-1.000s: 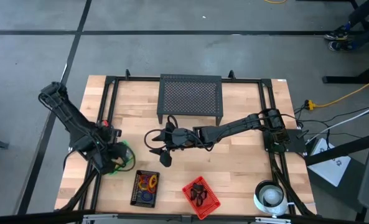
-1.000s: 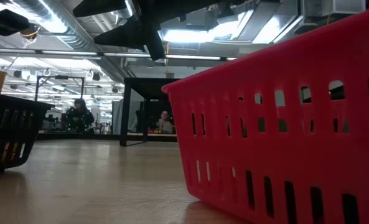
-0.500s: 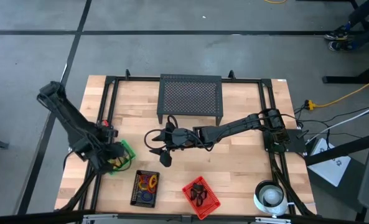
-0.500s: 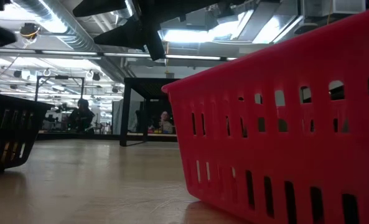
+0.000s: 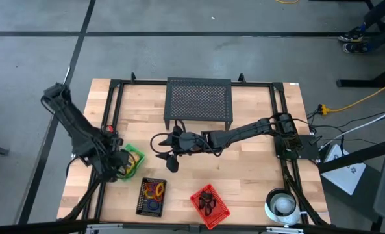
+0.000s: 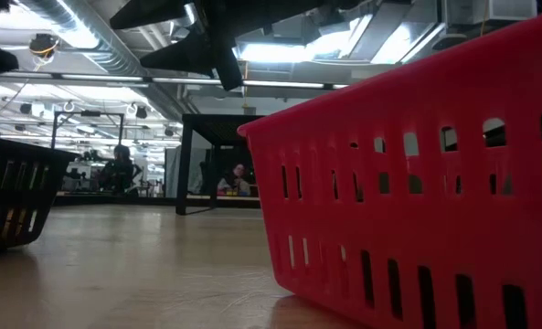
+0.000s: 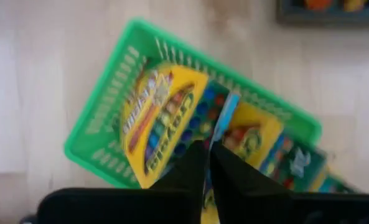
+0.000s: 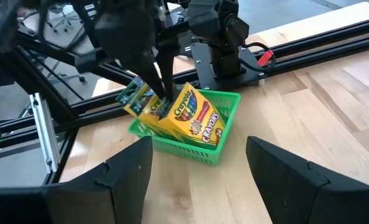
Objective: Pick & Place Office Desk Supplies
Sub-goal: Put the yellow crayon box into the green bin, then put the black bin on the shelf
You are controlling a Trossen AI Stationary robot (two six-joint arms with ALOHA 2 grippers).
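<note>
Our left fingers [image 8: 160,93] sit nearly together on a crayon box [image 8: 140,98], now lowered into the green basket [image 5: 131,158] near the worktop's left edge; release comes next. Our right fingers [image 5: 165,155] wait wide mid-worktop.

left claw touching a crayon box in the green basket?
Touching. Right wrist view: left claw fingers pinch the top edge of a crayon box standing in the green basket; left wrist view agrees.
</note>
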